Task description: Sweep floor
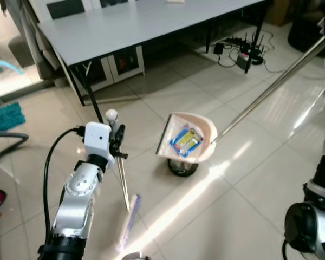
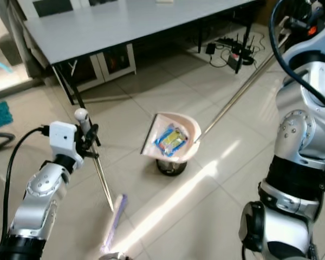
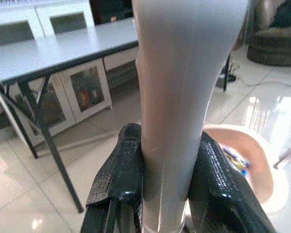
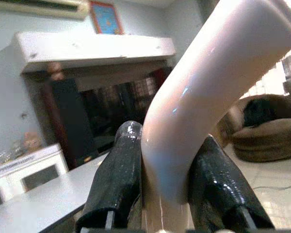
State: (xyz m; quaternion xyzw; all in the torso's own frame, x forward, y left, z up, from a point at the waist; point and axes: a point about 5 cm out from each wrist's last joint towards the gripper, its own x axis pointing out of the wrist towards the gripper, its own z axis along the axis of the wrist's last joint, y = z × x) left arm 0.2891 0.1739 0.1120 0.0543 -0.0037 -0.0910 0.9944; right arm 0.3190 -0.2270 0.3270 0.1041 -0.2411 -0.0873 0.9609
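Currently, item one: left pincer (image 3: 167, 194), fingers (image 3: 117, 179) clamped on the pale broom handle (image 3: 184, 97). Forearm raised and bent ahead of the body, left of the dustpan; broom shaft (image 2: 103, 181) slants down to the violet brush head (image 2: 114, 222) on the floor (image 1: 249, 184), near the dustpan but apart from it.

Item two: right pincer (image 4: 165, 194), closed around the curved cream grip (image 4: 203, 92) of the dustpan pole (image 1: 271, 89). Right arm lifted high, right of the dustpan.

Item three: dustpan (image 1: 187, 138), tipped up above a dark round bin (image 1: 182, 168), blue-and-yellow wrappers (image 1: 185, 141) inside.

Risk, as judged: further tilt of the pole could spill the wrappers over the open lip onto the floor. A broom swing toward the dustpan could knock it. The long pole passes to the right of the cables (image 1: 244, 51) beyond the dustpan, beside the grey table (image 1: 124, 27).
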